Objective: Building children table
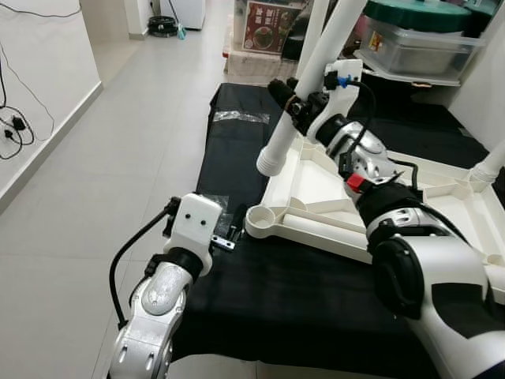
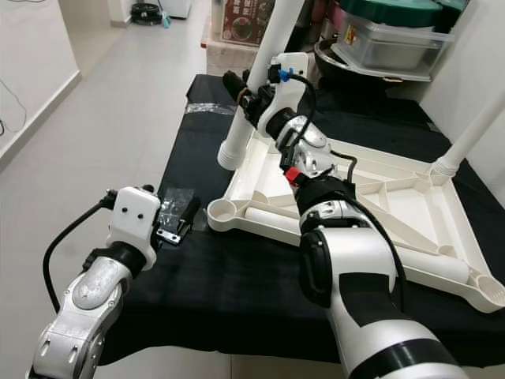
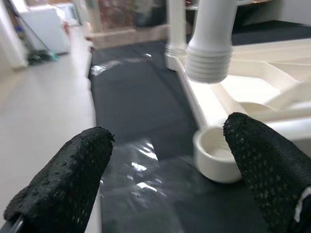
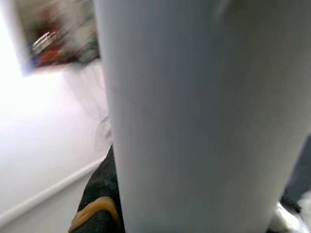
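The white children's table top [image 1: 331,189] lies upside down on a black cloth. My right gripper [image 1: 293,99] is shut on a white table leg [image 1: 280,142], which is tilted, its threaded end [image 3: 209,48] hanging above the table's near-left part. The round corner socket [image 1: 260,217] is empty. My left gripper [image 3: 170,150] is open low over the cloth, just left of that socket [image 3: 214,153], with a clear plastic bag [image 3: 136,170] beneath it. One leg [image 3: 175,24] stands in the far-left corner and another leg [image 2: 465,142] in the far-right corner.
The black cloth [image 1: 300,308] covers a low surface amid grey floor tiles. A clear plastic strip [image 1: 241,117] lies at its far left. Storage boxes with a green lid [image 1: 418,31] and a cardboard box [image 1: 268,28] stand behind. Cables [image 1: 12,130] hang on the left wall.
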Robot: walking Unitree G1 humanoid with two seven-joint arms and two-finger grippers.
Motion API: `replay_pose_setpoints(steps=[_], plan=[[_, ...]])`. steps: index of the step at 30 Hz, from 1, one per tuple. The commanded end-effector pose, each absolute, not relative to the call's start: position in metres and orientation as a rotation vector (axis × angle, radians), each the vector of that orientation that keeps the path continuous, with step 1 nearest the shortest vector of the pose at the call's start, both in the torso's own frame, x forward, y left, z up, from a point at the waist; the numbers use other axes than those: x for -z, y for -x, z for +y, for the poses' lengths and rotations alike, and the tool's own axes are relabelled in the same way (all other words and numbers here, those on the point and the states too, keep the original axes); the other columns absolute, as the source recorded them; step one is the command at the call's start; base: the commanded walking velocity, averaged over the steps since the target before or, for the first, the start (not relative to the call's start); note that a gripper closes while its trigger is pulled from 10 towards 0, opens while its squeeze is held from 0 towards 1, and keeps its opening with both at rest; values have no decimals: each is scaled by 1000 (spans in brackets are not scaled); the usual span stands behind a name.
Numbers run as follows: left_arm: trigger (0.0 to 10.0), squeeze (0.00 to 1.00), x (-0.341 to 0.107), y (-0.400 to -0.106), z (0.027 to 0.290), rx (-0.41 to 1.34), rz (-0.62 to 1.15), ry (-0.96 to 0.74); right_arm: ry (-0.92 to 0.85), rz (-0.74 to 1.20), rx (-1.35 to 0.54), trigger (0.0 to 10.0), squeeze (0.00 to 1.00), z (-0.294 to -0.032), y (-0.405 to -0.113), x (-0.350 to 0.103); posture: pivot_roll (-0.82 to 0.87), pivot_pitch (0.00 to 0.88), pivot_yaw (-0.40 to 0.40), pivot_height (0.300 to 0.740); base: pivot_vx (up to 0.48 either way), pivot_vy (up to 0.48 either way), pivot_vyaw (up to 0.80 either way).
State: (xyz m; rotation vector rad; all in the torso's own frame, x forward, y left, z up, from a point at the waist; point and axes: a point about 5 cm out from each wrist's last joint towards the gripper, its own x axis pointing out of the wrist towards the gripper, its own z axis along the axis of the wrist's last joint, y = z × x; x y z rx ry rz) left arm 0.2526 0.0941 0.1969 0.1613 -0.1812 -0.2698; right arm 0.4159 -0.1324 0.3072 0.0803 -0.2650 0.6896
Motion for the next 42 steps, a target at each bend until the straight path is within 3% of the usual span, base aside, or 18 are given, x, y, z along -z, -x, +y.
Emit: replay_pose_setpoints(steps=[1,4,9,20,29,42], plan=[[10000,0,-196,-250,89,294,-172,-151,-51,-257,-733,10000,0,-131,-415,-312,82,185,-136,740,0,0,0],[10000,0,-194,-232,78,370,-149,-79,-44,-222,-976,10000,0,-146,-405,-316,89,202,-146,740,0,0,0],[10000,0,-187,-213,65,485,-109,-34,-91,-258,-1079,10000,0,-154,-399,-322,98,219,-149,740,0,0,0],[10000,0,-185,-199,63,478,-79,-33,-97,-286,-1346,10000,0,-136,-388,-316,108,231,-151,740,0,0,0],[10000,0,-189,-198,62,467,-87,-35,-23,-229,-1387,10000,0,-124,-387,-300,121,236,-157,740,0,0,0],[10000,0,-188,-196,63,460,-75,-44,59,-242,-1304,10000,0,-132,-390,-298,118,259,-156,740,0,0,0]])
